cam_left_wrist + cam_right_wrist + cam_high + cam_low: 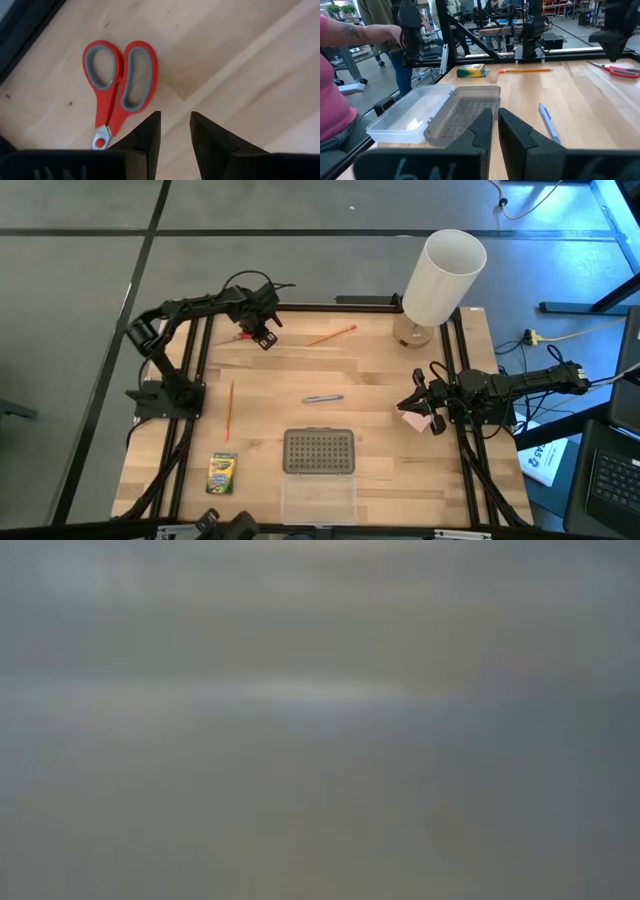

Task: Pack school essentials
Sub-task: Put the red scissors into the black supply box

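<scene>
Since the red-handled scissors (119,86) lie flat toward ten o'clock on the table (400,370), light, stiff and slick, the narrowly parted left gripper (175,131) should pinch the handles; right gripper (428,404) waits closed at three o'clock.

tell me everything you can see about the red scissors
The scissors have red handles with grey-lined finger loops and a silver pivot; the blades stick out from under the left gripper. They lie flat and closed on the wooden table, near its far left edge. The gripper hangs just beside the handles with its fingers slightly apart and nothing between them, seemingly not touching the scissors. Nothing else is in contact with them.
</scene>
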You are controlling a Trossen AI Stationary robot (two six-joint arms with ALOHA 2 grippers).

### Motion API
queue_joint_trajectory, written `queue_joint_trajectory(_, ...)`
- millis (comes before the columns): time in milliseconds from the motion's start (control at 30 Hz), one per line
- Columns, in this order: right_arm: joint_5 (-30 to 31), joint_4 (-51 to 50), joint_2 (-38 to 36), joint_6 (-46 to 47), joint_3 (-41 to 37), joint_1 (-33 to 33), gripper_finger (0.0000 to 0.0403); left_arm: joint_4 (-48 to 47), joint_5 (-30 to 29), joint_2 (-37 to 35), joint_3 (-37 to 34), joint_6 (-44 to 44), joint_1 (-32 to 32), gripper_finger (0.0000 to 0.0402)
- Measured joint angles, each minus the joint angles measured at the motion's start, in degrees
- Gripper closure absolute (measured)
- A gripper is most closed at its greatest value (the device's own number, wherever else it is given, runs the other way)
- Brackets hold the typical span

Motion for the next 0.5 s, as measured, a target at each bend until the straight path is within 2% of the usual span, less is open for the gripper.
queue_joint_trajectory(267, 0.02, 0.00, 0.00, -0.01, 0.00, 0.00, 0.0368, 5.20, -0.77, 3.50, -0.02, 1.42, -0.05, 0.0303)
queue_joint_trajectory(500, 0.08, 0.00, 0.01, -0.05, 0.00, 0.00, 0.0368, 7.90, -4.05, 5.57, -0.02, 1.40, -0.05, 0.0303)
